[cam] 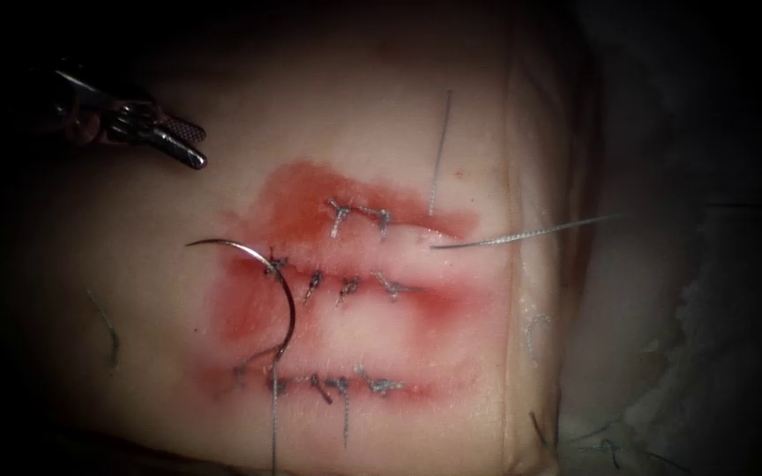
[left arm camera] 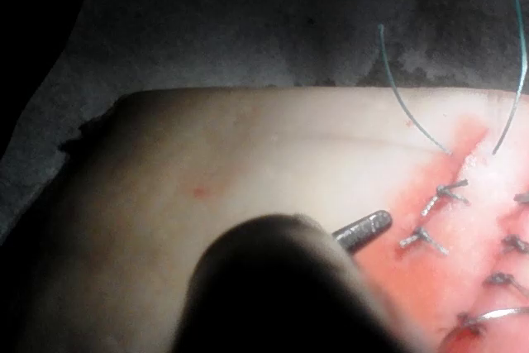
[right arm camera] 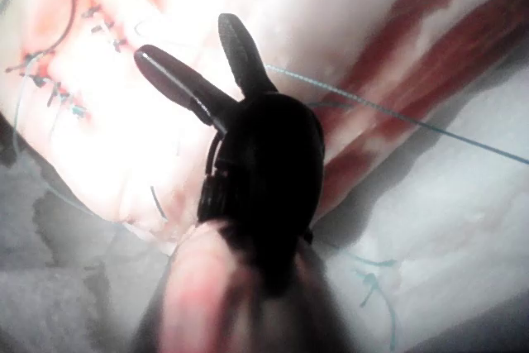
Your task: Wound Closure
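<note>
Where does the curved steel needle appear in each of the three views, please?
Endoscope view: curved steel needle arcs between the middle and lower stitch rows' left ends, apart from the open, empty left tool; whether it pierces the tissue is unclear.
Left wrist view: beside the end stitches.
Right wrist view: beyond the open, empty right tool.
Shared landmark: red fluid.

The tissue [cam: 222, 115] rests on what looks like a grey cloth-covered counter [cam: 663, 353]; loose cut ends of thread [cam: 610, 445] lie on the cloth beside it.

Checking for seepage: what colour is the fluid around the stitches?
Red fluid staining the tissue, clearest in the endoscope view.
</note>
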Controlling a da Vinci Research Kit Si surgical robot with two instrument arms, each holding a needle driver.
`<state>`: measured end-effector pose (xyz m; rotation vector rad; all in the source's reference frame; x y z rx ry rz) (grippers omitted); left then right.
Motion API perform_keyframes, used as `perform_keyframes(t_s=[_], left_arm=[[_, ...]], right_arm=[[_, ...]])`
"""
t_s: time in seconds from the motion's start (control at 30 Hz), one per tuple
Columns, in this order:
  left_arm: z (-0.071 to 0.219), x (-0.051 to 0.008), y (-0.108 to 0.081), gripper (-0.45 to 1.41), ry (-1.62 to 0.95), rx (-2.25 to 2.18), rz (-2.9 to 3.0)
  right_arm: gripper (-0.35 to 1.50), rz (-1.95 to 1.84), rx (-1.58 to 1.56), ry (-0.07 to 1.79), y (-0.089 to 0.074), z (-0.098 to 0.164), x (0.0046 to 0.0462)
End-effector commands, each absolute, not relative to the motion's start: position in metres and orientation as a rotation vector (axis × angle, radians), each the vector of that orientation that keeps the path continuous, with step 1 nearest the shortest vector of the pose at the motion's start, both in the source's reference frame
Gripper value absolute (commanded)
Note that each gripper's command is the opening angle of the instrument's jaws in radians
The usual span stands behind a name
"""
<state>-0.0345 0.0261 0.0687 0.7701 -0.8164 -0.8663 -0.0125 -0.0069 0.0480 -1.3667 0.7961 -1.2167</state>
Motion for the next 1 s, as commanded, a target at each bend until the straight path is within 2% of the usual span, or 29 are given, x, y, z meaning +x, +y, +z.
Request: perform_keyframes(t_s=[0.03, 0.1, 0.17, 0.33, 0.43, 0.53, 0.7, 0.8, 1.0], left_arm=[[0.068, -0.0351, 0.028, 0.88, -0.838, 0.749, -0.862], [0.065, -0.0351, 0.029, 0.76, -0.870, 0.767, -0.900], [0.062, -0.0359, 0.029, 0.73, -0.946, 0.851, -0.920], [0.058, -0.0427, 0.026, 0.61, -1.227, 1.083, -0.794], [0.057, -0.0480, 0.023, 0.71, -1.289, 1.079, -0.660], [0.056, -0.0533, 0.022, 0.91, -1.316, 1.045, -0.585], [0.055, -0.0599, 0.020, 0.86, -1.193, 1.033, -0.541], [0.055, -0.0628, 0.021, 1.01, -1.123, 1.018, -0.528], [0.059, -0.0669, 0.023, 1.01, -1.045, 0.990, -0.488]], right_arm=[[1.46, -1.215, -1.367, 0.800, -0.007, 0.048, -0.0120], [1.46, -1.215, -1.366, 0.800, -0.007, 0.048, -0.0120], [1.46, -1.215, -1.366, 0.801, -0.007, 0.048, -0.0120], [1.46, -1.215, -1.366, 0.802, -0.007, 0.048, -0.0121], [1.46, -1.223, -1.375, 0.799, -0.007, 0.048, -0.0127], [1.46, -1.235, -1.379, 0.794, -0.006, 0.048, -0.0133], [1.45, -1.231, -1.373, 0.800, -0.006, 0.047, -0.0138], [1.45, -1.230, -1.376, 0.802, -0.006, 0.047, -0.0141], [1.41, -1.239, -1.387, 0.823, -0.007, 0.047, -0.0158]])
